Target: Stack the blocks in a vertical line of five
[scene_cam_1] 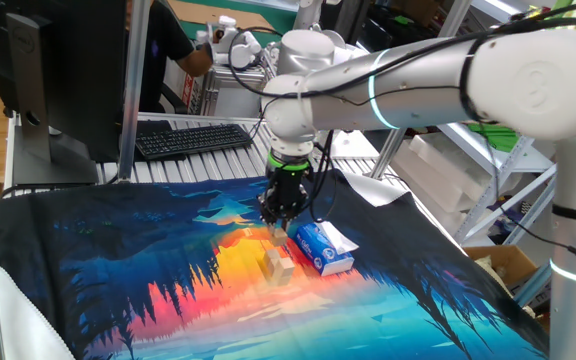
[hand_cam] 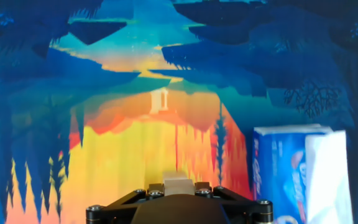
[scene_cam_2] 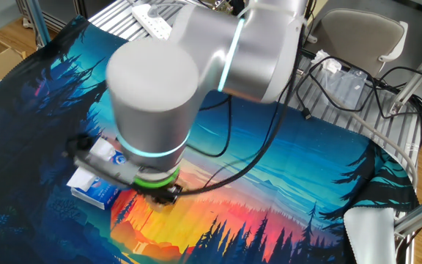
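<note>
Currently the pincer hangs over the printed cloth, jaws narrow and clamped on one wooden block, seen between the fingers in the hand view. More blocks sit on the cloth just below and in front of the pincer, apart from it; exact count unclear. Blue-and-white box lies just beside the pincer.

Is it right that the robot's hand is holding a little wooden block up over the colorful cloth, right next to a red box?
Not quite. The box is blue and white, not red; the hand view shows it clearly. The rest holds: the gripper has a small wooden block between its fingers, above the colorful cloth, beside that box.
</note>
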